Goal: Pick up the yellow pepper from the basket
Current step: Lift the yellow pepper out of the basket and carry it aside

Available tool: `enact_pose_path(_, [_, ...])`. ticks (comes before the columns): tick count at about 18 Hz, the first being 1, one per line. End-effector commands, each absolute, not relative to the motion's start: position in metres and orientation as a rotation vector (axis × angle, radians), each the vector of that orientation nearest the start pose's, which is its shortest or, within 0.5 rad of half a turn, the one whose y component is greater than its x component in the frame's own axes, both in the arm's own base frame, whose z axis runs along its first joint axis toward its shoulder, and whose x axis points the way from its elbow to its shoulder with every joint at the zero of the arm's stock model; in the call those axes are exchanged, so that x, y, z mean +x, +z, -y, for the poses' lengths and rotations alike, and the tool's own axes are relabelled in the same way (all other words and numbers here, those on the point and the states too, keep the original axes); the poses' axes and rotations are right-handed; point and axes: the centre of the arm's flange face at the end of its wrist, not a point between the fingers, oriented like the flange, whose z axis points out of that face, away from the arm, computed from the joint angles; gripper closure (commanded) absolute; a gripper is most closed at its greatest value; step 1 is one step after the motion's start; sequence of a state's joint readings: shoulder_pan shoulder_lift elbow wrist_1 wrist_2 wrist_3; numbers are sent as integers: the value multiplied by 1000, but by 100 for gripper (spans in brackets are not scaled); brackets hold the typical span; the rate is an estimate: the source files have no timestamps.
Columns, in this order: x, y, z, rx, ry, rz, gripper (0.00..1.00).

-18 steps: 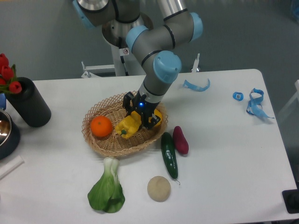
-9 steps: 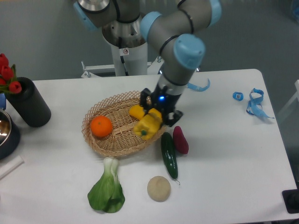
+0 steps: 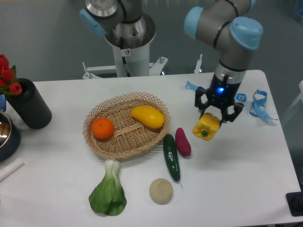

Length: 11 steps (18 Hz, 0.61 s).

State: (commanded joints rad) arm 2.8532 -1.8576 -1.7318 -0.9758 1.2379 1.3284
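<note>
My gripper (image 3: 214, 117) is shut on the yellow pepper (image 3: 207, 127), a small lumpy yellow fruit. It holds the pepper in the air above the white table, well to the right of the wicker basket (image 3: 99, 142). The basket holds a round orange (image 3: 102, 127) at its left and a smooth yellow oval fruit (image 3: 147, 116) at its right.
A green cucumber (image 3: 171, 156) and a purple eggplant-like vegetable (image 3: 182, 142) lie just right of the basket. A bok choy (image 3: 109, 193) and a beige round item (image 3: 161, 191) lie in front. Blue straps (image 3: 258, 104) lie far right. A black cylinder (image 3: 28, 104) stands at left.
The gripper has lifted the yellow pepper out of the basket and carried it to the right, past the cucumber and eggplant. The yellow oval fruit in the basket is now uncovered.
</note>
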Motion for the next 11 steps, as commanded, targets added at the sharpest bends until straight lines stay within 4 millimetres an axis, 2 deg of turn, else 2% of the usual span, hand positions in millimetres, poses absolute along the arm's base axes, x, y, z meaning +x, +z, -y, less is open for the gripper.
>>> enact_pose_path(6, [-529,310,-321,-2912,182,-109,59])
enact_pose_path(9, [-538,311,-326,-2958,220,-109,59])
enact_pose_path(11, [-535,314,-342,-3012,262,-150,58])
